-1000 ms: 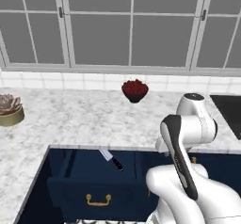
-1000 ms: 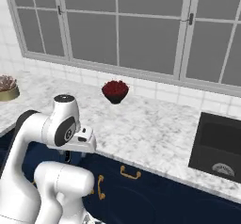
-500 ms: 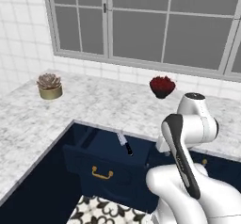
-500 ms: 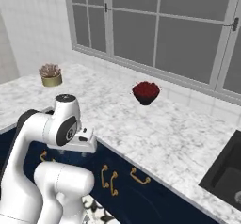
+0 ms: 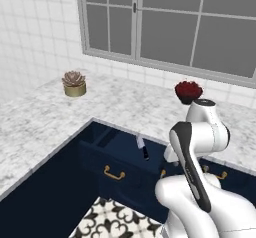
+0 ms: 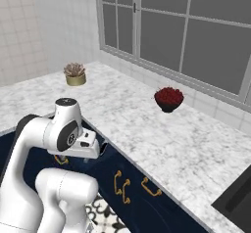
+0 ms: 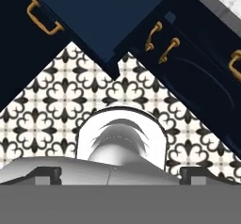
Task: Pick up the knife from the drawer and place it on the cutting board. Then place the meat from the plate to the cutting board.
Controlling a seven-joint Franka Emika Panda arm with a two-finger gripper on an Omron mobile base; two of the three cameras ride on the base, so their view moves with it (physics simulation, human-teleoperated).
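Drawer (image 5: 125,154) stands pulled out from the navy cabinets, brass handle (image 5: 114,173) on its front, and the knife (image 5: 142,147) lies inside it, silver blade toward the far side, black handle toward me. My hand (image 7: 120,175) is released, fingertips (image 7: 47,173) spread wide with nothing between them, looking down past my own body at the patterned floor (image 7: 56,105). In that hand view the drawer's corner juts over the tiles, cabinet doors (image 7: 188,72) to its right. On the marble surface (image 6: 162,139) a dark bowl (image 6: 169,99) of red fruit sits near the window, and a small potted succulent (image 5: 74,83) sits well apart to the left.
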